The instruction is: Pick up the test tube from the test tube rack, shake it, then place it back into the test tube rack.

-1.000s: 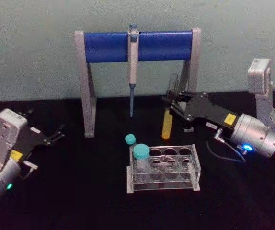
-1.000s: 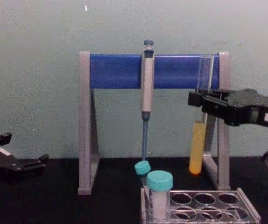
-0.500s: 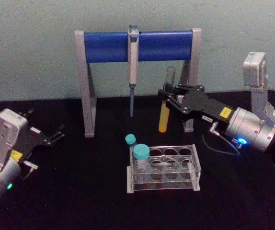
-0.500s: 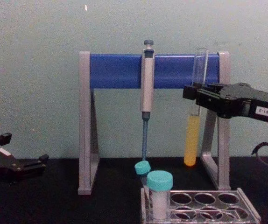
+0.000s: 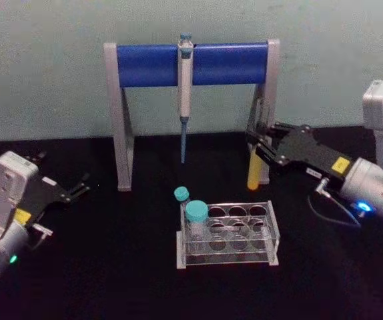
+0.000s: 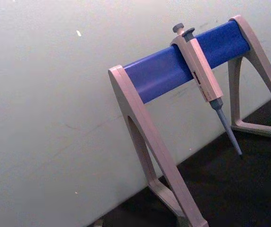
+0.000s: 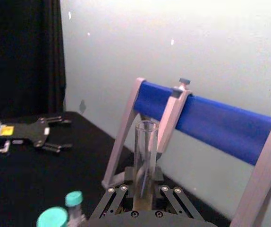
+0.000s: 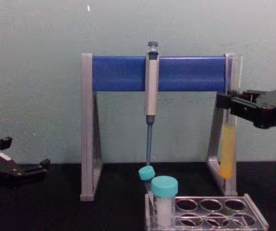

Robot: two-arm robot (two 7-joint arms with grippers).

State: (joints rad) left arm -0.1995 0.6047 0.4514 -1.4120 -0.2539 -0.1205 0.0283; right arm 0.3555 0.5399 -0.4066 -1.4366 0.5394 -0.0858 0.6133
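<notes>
My right gripper [image 5: 257,139] is shut on the test tube [image 5: 252,175], a clear glass tube with yellow liquid in its lower part. It holds the tube upright in the air, behind and above the right end of the test tube rack [image 5: 272,230]. In the chest view the test tube [image 8: 227,154] hangs in front of the stand's right leg, with the right gripper [image 8: 229,101] clamped around its middle above the test tube rack [image 8: 210,213]. The right wrist view has the test tube [image 7: 145,146] rising between the fingers. My left gripper [image 5: 75,189] rests open at the far left.
Two teal-capped tubes [image 5: 196,213] stand in the rack's left end. Behind the rack is a grey-and-blue pipette stand [image 5: 191,63] with a pipette [image 5: 185,87] hanging from its bar. The table is black, with bare space in front and at the left.
The right gripper swung left and up with the tube, then back right and down; the tube now hangs by the stand's right leg. The left arm has not moved.
</notes>
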